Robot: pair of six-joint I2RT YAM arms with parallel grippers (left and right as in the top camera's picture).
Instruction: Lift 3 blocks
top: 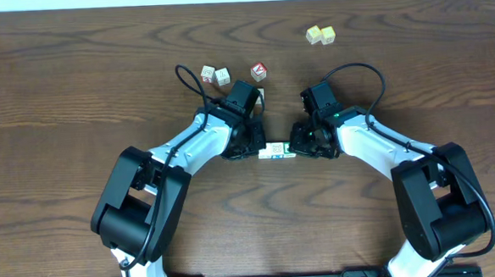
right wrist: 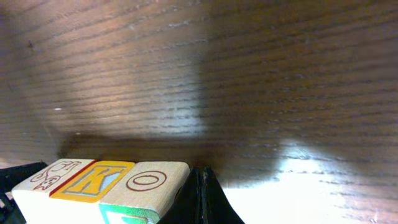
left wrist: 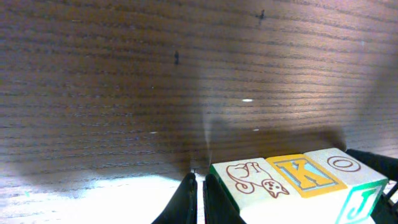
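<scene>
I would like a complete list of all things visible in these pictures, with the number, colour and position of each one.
row of wooden alphabet cubes: three, cream and yellow-orange tops, one green side; table centre, between the two sets of fingers.
red-faced wooden cube: one, red and white; beyond the left arm.
pale printed wooden cubes: two, cream; side by side, left of the red-faced one.
pale-yellow cubes: two; side by side, far edge, right of centre.
brown wooden table: one, dark brown; under everything.
left fingers: black, shut, at one end of the row.
right fingers: black, shut, at the other end.
</scene>
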